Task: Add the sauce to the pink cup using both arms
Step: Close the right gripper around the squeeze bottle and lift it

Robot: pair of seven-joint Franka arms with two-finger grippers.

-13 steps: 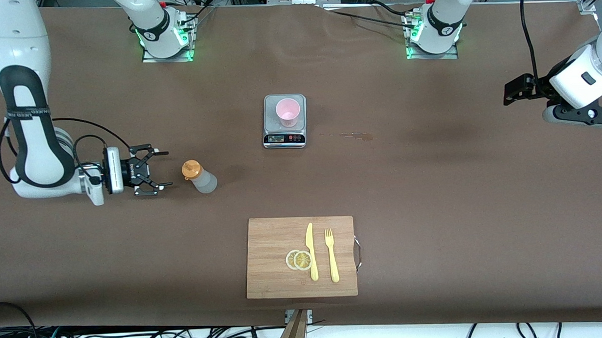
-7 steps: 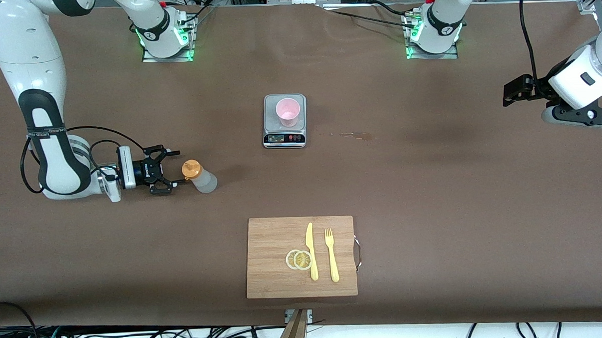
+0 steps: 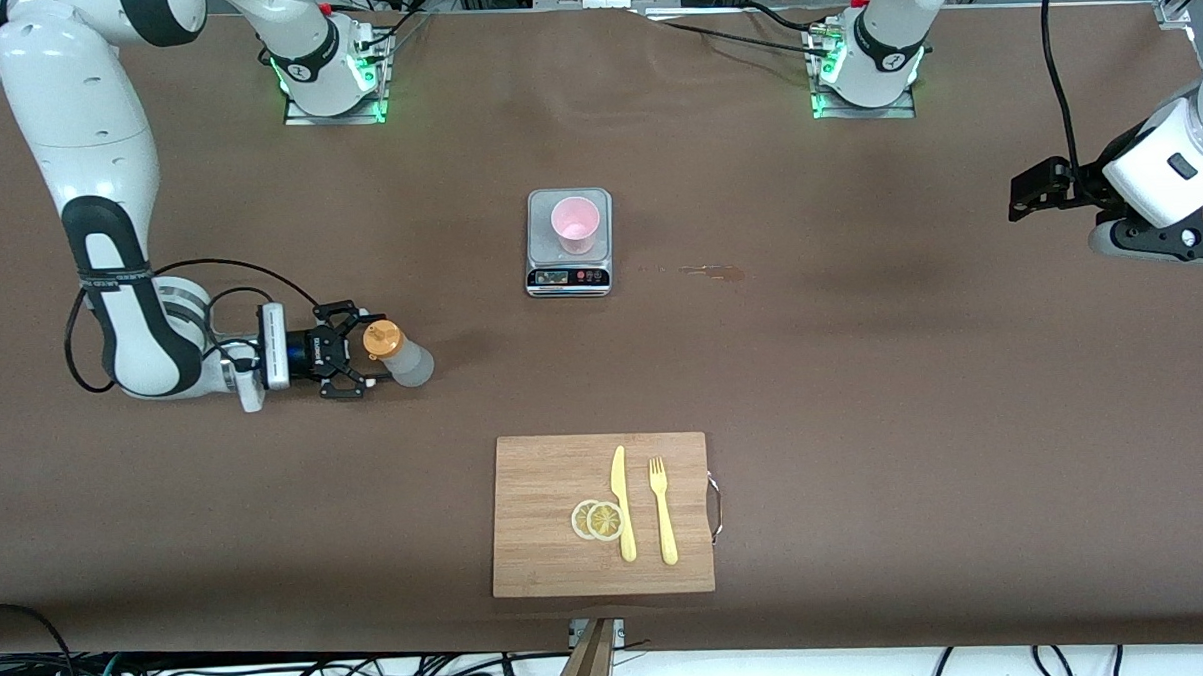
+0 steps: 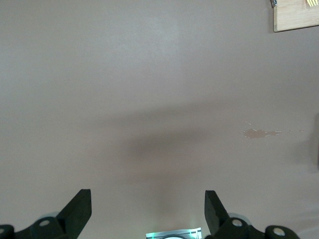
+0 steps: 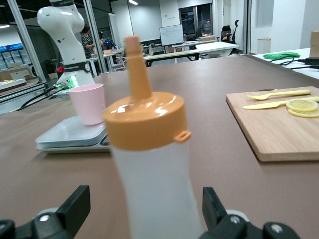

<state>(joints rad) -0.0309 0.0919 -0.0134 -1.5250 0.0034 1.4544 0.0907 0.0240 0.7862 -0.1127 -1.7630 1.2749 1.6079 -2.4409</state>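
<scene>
The sauce (image 5: 149, 164) stands upright between the spread fingers of the right gripper (image 3: 347, 363), not yet clamped, toward the right arm's end of the brown table (image 3: 863, 389). Farther from the front camera, the pink cup (image 3: 575, 224) sits on a scale (image 3: 570, 271). The left gripper (image 4: 147, 211) waits with jaws released above bare table at the left arm's end.

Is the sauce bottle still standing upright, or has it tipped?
Upright. The sauce bottle stands on the table, orange nozzle pointing up, between the right pincer's open fingers, which have not closed on it.
</scene>
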